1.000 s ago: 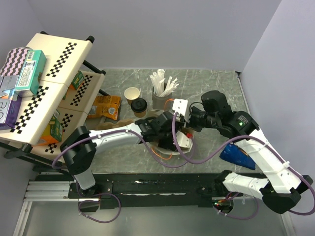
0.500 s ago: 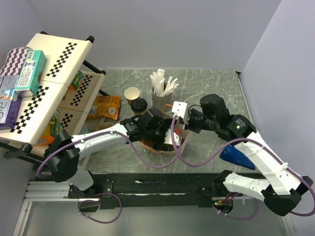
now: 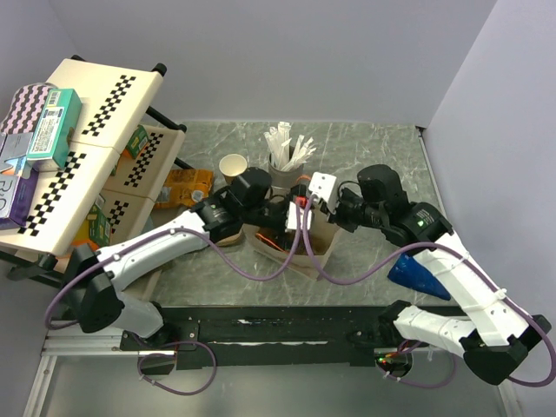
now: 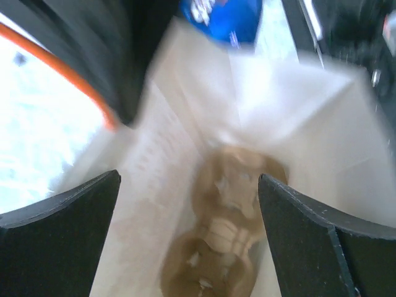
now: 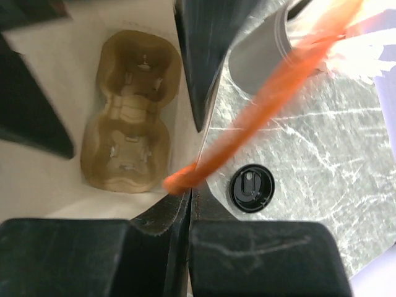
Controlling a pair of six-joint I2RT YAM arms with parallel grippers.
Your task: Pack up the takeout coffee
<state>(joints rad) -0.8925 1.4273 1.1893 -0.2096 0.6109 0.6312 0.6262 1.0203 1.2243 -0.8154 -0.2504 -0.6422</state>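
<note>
One open kraft coffee cup (image 3: 233, 165) stands at the back of the table. A black lid (image 5: 252, 187) shows on the marble beside the bag; whether a cup is under it I cannot tell. The paper bag (image 3: 317, 248) stands open at mid table, with the brown cup carrier (image 5: 131, 111) lying flat on its floor. My right gripper (image 5: 192, 198) is shut on the bag's rim and sits at the bag's right side (image 3: 328, 208). My left gripper (image 4: 189, 179) hangs open and empty above the bag's mouth, over the carrier (image 4: 226, 229), and its view is blurred.
A grey cup of white sticks (image 3: 282, 174) stands behind the bag. An orange snack packet (image 3: 187, 187) lies left of the cups. A checkered shelf rack with boxes (image 3: 87, 148) fills the left side. A blue packet (image 3: 419, 276) lies at the right. Orange cable loops over the bag.
My left gripper has lifted out of the bag, with its jaws wide. The right gripper has kept its hold on the bag's rim.
</note>
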